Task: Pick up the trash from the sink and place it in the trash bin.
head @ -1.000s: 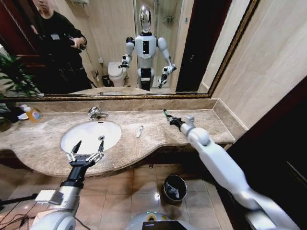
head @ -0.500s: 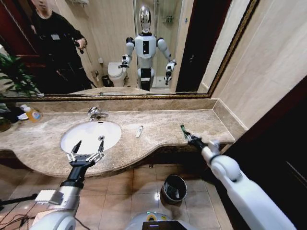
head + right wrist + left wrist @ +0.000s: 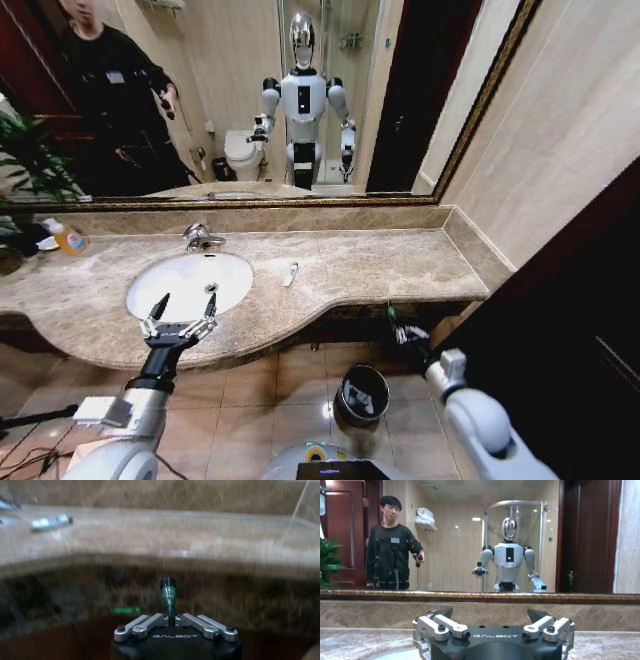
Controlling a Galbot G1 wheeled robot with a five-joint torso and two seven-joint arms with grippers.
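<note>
The right tool (image 3: 170, 620) pinches a small dark green tube (image 3: 167, 592) below the beige marble tabletop (image 3: 370, 262) edge, near the round dark grey metal trash bin (image 3: 363, 392). Centre it over the rim before releasing. The left tool (image 3: 183, 309) hovers spread over the white oval sink (image 3: 190, 280).

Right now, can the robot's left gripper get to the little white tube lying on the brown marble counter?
Probably yes: the open left gripper hovers over the basin, and nothing stands between it and the white tube.
</note>
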